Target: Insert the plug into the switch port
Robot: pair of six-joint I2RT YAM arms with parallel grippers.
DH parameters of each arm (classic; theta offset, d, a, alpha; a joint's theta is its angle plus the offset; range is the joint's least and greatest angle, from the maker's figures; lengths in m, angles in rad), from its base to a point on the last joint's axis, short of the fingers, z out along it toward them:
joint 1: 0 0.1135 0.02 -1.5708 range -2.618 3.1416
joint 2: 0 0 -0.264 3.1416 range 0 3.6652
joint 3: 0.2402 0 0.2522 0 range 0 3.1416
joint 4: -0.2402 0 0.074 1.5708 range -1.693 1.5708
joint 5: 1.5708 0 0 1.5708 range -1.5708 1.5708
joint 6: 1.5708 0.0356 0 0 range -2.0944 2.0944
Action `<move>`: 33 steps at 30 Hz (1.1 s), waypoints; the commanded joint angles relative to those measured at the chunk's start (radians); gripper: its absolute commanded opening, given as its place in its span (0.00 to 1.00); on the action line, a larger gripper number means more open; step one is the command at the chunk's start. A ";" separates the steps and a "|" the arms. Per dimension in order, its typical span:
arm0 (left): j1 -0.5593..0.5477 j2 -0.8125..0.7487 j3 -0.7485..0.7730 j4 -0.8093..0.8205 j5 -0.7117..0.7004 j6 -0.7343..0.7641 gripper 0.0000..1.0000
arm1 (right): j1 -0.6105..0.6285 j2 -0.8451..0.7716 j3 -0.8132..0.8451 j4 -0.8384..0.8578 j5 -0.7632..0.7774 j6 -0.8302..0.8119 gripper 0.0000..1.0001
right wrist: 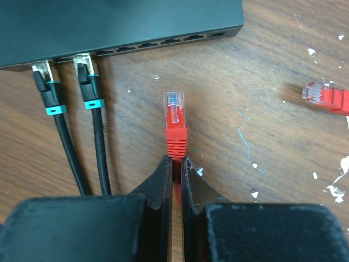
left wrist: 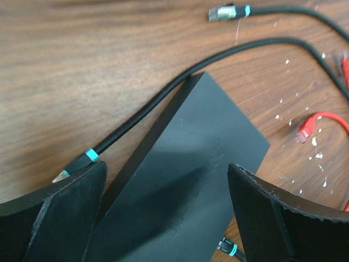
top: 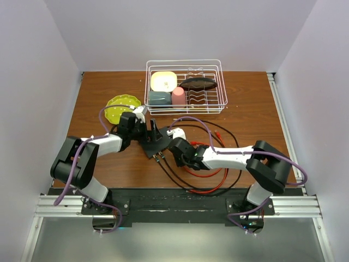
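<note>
My right hand (right wrist: 176,164) pinches the red plug (right wrist: 174,112) by its back end, so its tip points at the empty holes (right wrist: 163,42) of the switch (right wrist: 109,22), near but not in. My left hand (left wrist: 166,172) is spread on both sides of the switch, I think to stop it sliding.

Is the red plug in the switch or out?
Out. The red plug stops short of the switch, with table showing between its clear tip and the ports; the right claw grips it from behind.
</note>
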 commanded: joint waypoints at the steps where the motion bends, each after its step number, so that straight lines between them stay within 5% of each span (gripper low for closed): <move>1: 0.004 0.020 0.009 0.060 0.050 -0.002 0.96 | 0.019 0.007 0.052 -0.043 0.038 0.019 0.00; 33: 0.004 0.001 0.047 -0.035 0.050 0.035 0.91 | 0.079 0.192 0.193 -0.152 0.063 0.044 0.00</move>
